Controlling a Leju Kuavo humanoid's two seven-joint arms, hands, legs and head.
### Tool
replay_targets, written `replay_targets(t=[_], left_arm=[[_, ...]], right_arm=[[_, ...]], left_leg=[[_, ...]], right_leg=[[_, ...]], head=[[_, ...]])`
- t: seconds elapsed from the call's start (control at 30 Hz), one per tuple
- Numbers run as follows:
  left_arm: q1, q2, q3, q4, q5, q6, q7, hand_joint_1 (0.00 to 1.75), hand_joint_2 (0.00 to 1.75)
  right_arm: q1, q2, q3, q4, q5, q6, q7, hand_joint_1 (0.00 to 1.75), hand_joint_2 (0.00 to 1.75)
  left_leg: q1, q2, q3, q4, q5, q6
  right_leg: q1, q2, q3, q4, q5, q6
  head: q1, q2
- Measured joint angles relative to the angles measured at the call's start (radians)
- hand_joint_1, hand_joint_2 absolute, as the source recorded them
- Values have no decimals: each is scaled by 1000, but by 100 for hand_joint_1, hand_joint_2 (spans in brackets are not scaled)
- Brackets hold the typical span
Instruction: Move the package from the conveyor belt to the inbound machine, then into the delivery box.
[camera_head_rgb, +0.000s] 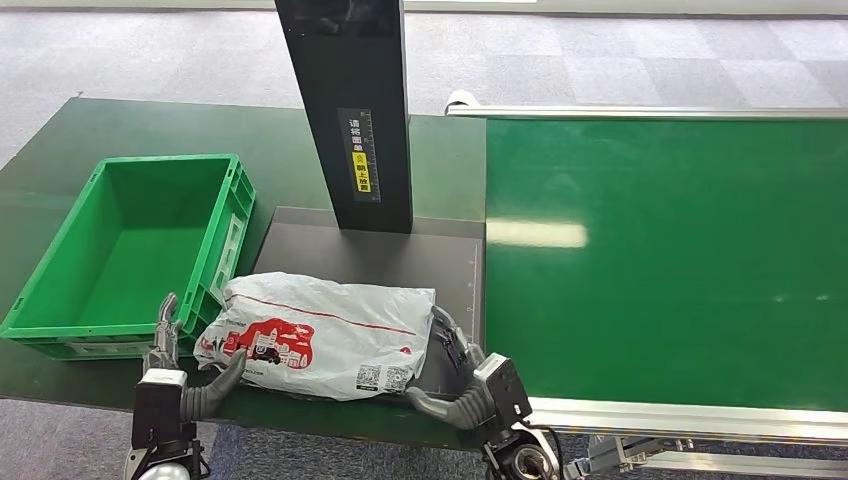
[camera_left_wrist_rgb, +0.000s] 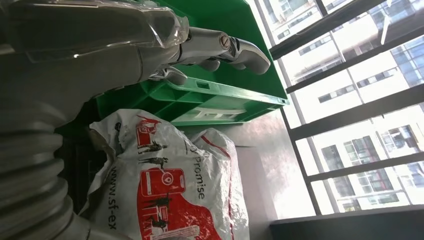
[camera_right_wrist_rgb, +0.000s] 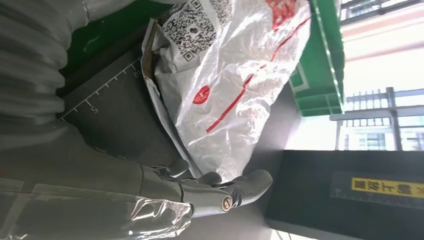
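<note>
Beyond the fingers, right of them, runs the green conveyor belt (camera_head_rgb: 680, 250); left of them sits the green delivery box (camera_head_rgb: 130, 250) on the worktop (camera_head_rgb: 290, 150). Between both hands, the package (camera_head_rgb: 320, 335) lies on the inbound machine (camera_head_rgb: 370, 255) plate. Left hand (camera_head_rgb: 185, 375) and right hand (camera_head_rgb: 455, 375) are at its ends, fingers spread, not clasping it between them.

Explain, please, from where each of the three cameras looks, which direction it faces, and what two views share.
Head view: high on the body, facing forward and down at the package, green box and conveyor belt; both arms enter from below.
Left wrist view: behind the left robot hand, facing the package and box.
Right wrist view: behind the right robot hand, facing the package on the dark inbound machine.
Shared: all views show the package.
</note>
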Motion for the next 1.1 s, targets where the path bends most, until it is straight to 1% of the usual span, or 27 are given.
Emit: replay_targets(t=[0.1,0.23,0.3,0.4,0.47,0.53,0.63,0.73,0.8,0.87,0.97,1.03,1.1], left_arm=[[12,7,-18,-28,-20,-67,-2,0,175],[45,26,-78,-83,-126,-196,0,0,175],[61,37,-128,-112,-201,-229,2,0,175],[73,61,-222,-145,-332,-240,30,0,175],[75,84,-294,-151,-444,-219,71,0,175],[74,114,-370,-150,-571,-176,129,0,175],[61,163,-475,-130,-815,-91,260,0,175],[27,198,-554,-84,-1057,-27,390,0,175],[-1,211,-588,-49,-1159,5,443,0,175],[-29,222,-612,-17,-1205,36,490,0,175],[-70,239,-644,20,-1218,72,558,0,175],[-89,245,-655,37,-1220,92,578,0,175],[-100,248,-658,49,-1220,110,574,0,175]], right_arm=[[24,-13,-30,-52,-52,21,-18,0,175],[57,-35,-119,-143,-108,41,-26,0,175],[76,-43,-176,-186,-142,71,-31,0,175],[100,-47,-270,-239,-180,113,-37,0,175],[112,-47,-326,-261,-182,125,-38,0,175],[121,-46,-374,-276,-173,133,-41,0,175],[124,-40,-429,-294,-154,146,-38,0,175],[105,-28,-469,-305,-138,154,-18,0,175],[89,-20,-489,-311,-133,158,-6,0,175],[81,-13,-503,-318,-132,162,0,0,175],[80,-2,-516,-329,-131,169,2,0,175],[80,6,-522,-338,-129,171,4,0,175],[80,13,-528,-349,-123,172,7,0,175]], left_leg=[[0,0,0,0,0,0],[-1,0,0,0,0,0],[-1,0,0,0,-1,1],[-1,0,-1,0,-1,1],[-1,0,-1,0,-1,1],[-1,0,0,0,-1,1],[-1,0,0,0,-1,1],[-1,0,0,0,-1,1],[-1,0,0,0,0,1],[-1,0,0,0,0,1],[-1,0,0,0,0,1],[-1,0,0,0,0,1],[-1,0,0,0,0,1]], right_leg=[[0,0,0,0,0,0],[-1,0,0,0,0,0],[-1,0,0,0,0,0],[-2,0,0,-1,0,0],[-1,0,0,-1,0,0],[-1,0,0,-1,0,0],[-1,0,0,-1,0,0],[-1,0,0,0,0,0],[-1,0,0,0,0,0],[-1,0,1,0,0,0],[-1,0,0,0,0,0],[-1,0,0,0,0,0],[-1,-1,0,0,0,0]], head=[[0,0],[0,0],[0,0],[0,0],[0,0],[0,0],[0,0],[0,0],[0,0],[0,0],[0,0],[0,0],[0,0]])
